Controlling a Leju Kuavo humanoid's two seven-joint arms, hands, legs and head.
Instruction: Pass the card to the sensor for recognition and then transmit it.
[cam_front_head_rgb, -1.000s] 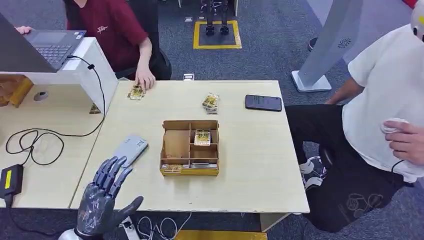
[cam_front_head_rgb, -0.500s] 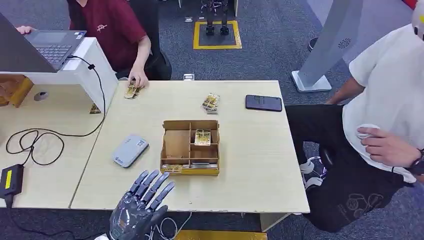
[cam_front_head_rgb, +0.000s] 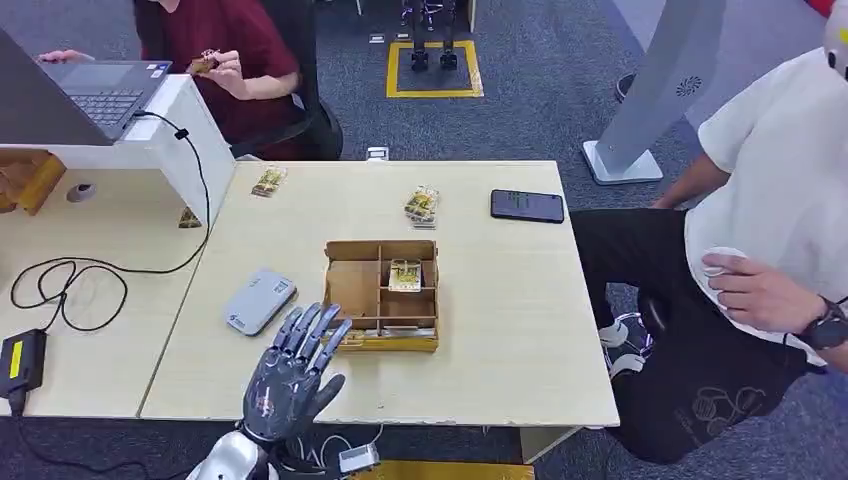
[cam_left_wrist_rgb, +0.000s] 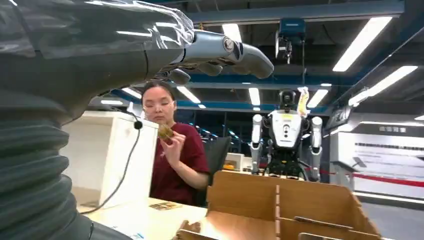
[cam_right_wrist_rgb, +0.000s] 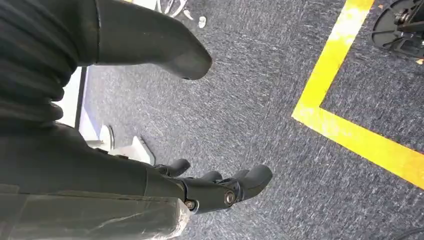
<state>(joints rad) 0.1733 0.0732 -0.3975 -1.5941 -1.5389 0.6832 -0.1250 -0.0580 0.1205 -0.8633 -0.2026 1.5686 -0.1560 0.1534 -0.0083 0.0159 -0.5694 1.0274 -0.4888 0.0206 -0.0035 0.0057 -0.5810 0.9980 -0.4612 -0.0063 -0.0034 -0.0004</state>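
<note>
Left hand (cam_front_head_rgb: 290, 372) spread empty near yellow-printed card (cam_front_head_rgb: 404, 274) in tray (cam_front_head_rgb: 350, 289)

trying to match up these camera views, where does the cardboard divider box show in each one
Head view: the cardboard box sits mid-table, just ahead of the left hand, a card in one back compartment.
Left wrist view: the box's brown walls and dividers fill the lower middle and right, below the hand's fingers.
Right wrist view: not in it; carpet and a yellow floor line.
Shared landmark: the person in the dark red shirt behind the table.
</note>
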